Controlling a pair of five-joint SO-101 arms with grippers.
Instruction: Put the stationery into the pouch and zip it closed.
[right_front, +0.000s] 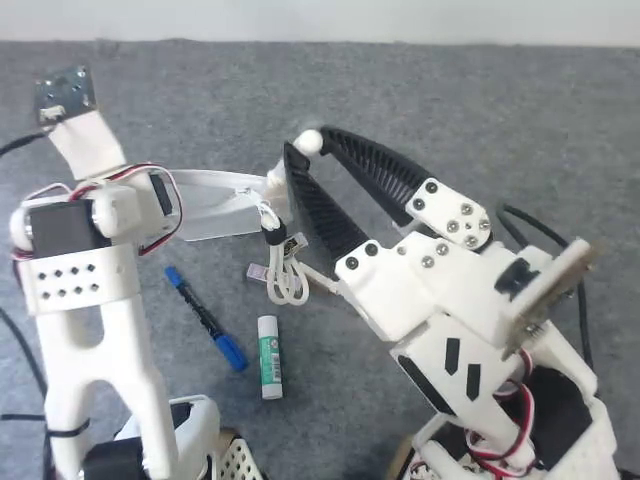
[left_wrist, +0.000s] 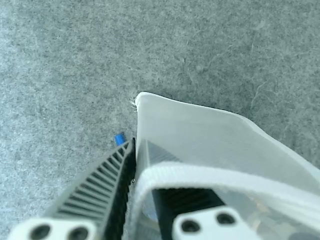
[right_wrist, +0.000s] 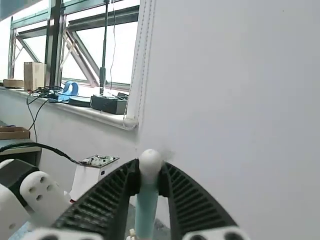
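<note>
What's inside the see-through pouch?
A finger of the left gripper shows through the pouch wall. I see no stationery in it, but its far end is hazy. The right gripper holds a white-tipped pen outside.

White plastic arms (right_front: 100, 330), black ribbed pincer fingers (right_front: 322, 215), silver screws (right_front: 452, 226), red-and-black cables (right_front: 152, 180)

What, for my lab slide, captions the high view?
Left end effector holds the pouch, right end effector a white-tipped pen beside it; blue pen and glue stick lie on the mat.

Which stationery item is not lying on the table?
The white-tipped pen, held up in the right gripper; the blue marker and glue stick lie flat on the table.
</note>
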